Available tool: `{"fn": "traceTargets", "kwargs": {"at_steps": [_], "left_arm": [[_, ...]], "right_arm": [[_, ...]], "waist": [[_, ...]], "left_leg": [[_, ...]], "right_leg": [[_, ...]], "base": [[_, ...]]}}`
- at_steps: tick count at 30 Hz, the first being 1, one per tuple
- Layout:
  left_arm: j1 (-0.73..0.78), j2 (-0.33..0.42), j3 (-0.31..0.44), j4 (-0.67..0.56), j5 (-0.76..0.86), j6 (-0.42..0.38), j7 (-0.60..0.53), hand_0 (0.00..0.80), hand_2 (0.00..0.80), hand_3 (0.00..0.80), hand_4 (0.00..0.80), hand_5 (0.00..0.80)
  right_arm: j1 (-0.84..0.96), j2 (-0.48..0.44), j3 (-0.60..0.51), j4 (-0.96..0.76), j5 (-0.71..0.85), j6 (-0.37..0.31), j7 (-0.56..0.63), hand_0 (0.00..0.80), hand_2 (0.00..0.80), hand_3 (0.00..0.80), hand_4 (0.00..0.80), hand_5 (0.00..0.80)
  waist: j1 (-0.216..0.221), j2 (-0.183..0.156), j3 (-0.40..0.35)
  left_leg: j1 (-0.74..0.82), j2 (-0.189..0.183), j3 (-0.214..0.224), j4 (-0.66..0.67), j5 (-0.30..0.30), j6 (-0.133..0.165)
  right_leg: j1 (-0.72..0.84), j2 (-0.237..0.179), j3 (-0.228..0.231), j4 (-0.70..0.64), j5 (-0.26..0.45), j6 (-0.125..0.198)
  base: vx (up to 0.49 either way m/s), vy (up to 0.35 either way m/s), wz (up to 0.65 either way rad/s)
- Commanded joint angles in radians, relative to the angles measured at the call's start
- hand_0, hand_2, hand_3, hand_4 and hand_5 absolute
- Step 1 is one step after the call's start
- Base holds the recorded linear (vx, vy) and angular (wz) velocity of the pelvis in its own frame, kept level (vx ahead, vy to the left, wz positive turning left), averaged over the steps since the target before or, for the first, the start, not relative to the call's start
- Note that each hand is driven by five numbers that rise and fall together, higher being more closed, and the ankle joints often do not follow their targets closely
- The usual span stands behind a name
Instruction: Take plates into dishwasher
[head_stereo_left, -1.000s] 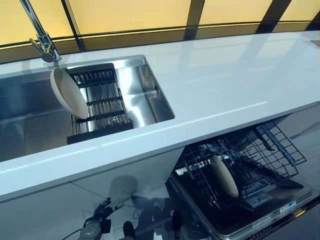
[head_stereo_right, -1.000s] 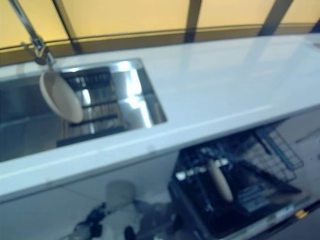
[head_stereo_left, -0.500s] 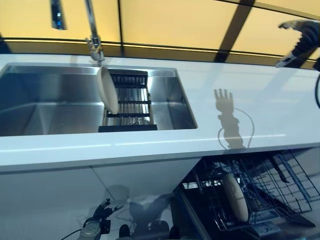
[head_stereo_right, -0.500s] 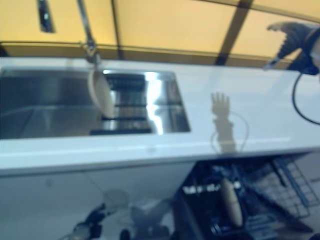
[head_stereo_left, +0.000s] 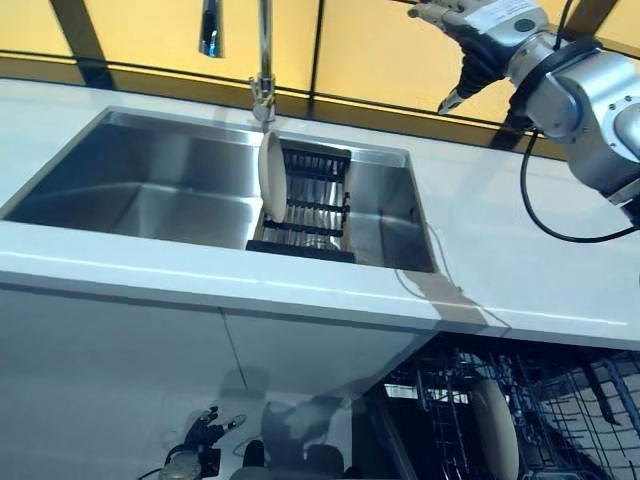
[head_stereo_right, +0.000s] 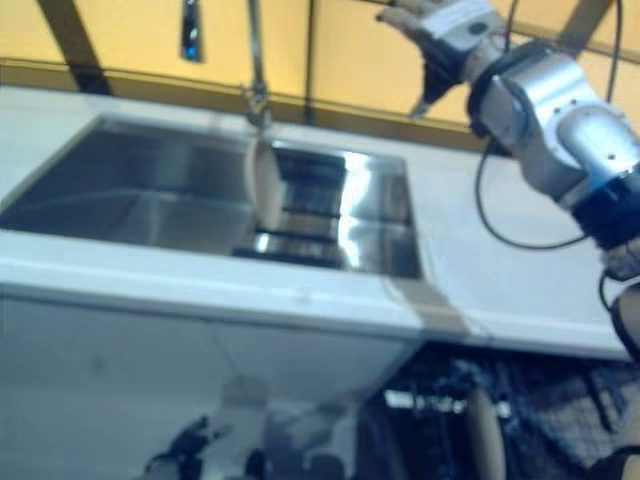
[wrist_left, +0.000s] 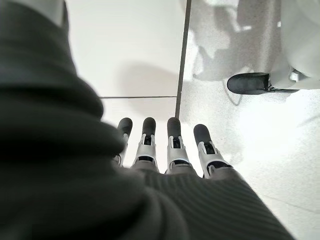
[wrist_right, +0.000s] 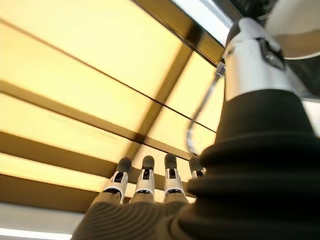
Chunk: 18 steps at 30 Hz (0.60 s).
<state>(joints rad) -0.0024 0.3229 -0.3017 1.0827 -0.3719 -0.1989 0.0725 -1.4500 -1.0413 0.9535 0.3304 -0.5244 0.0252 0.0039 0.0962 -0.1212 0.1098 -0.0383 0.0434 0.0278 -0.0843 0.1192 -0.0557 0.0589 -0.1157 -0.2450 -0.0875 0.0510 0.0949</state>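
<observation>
A cream plate stands on edge in the black rack inside the steel sink. A second cream plate stands upright in the dishwasher's wire basket below the counter. My right hand is raised high above the counter's back edge, to the right of the sink and well away from the rack; it is open with straight fingers and empty. My left hand hangs low over the floor, open and empty.
A chrome tap rises behind the sink, just behind the racked plate. The white counter runs across the view with the open dishwasher under its right part. Yellow panels with dark frames back the counter.
The camera has swung so the sink sits more to the right. My right arm has come further into view at the upper right, its hand now nearer the tap.
</observation>
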Motion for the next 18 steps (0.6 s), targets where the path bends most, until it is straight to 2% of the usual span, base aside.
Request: {"fn": "traceTargets", "kwargs": {"at_steps": [1,8,13,18], "left_arm": [[-0.046,0.027,-0.014,-0.022,-0.057,-0.008,0.017,0.0,0.0,0.0,0.0,0.0],[-0.057,0.041,-0.002,-0.059,-0.117,-0.007,0.016,0.0,0.0,0.0,0.0,0.0],[-0.063,0.051,0.017,-0.089,-0.144,-0.004,0.018,0.0,0.0,0.0,0.0,0.0],[-0.071,0.068,0.021,-0.104,-0.154,-0.007,0.018,0.0,0.0,0.0,0.0,0.0]], "right_arm": [[-0.204,-0.045,0.084,0.036,-0.081,0.037,-0.103,0.0,0.0,0.0,0.0,0.0],[-0.277,-0.028,0.131,0.035,-0.142,0.062,-0.15,0.0,0.0,0.0,0.0,0.0],[-0.326,-0.013,0.183,0.037,-0.184,0.038,-0.152,0.0,0.0,0.0,0.0,0.0],[-0.355,-0.001,0.207,0.025,-0.164,0.038,-0.169,0.0,0.0,0.0,0.0,0.0]], "waist": [[0.042,-0.04,0.05],[0.063,-0.046,0.106],[0.077,-0.048,0.151],[0.083,-0.054,0.177]], "left_leg": [[0.019,-0.022,-0.024,-0.003,-0.088,0.012],[-0.041,-0.02,-0.053,-0.003,-0.068,0.01],[-0.086,-0.024,-0.069,-0.003,-0.054,0.011],[-0.114,-0.028,-0.077,-0.003,-0.047,0.013]], "right_leg": [[-0.042,-0.019,-0.002,0.0,0.04,0.05],[-0.083,-0.016,-0.017,0.0,0.047,0.047],[-0.12,-0.017,-0.031,0.0,0.057,0.047],[-0.148,-0.019,-0.036,0.0,0.067,0.051]], "base": [[-0.008,0.025,0.25],[-0.055,0.019,0.21],[-0.047,0.028,0.13],[-0.023,0.008,0.09]]}}
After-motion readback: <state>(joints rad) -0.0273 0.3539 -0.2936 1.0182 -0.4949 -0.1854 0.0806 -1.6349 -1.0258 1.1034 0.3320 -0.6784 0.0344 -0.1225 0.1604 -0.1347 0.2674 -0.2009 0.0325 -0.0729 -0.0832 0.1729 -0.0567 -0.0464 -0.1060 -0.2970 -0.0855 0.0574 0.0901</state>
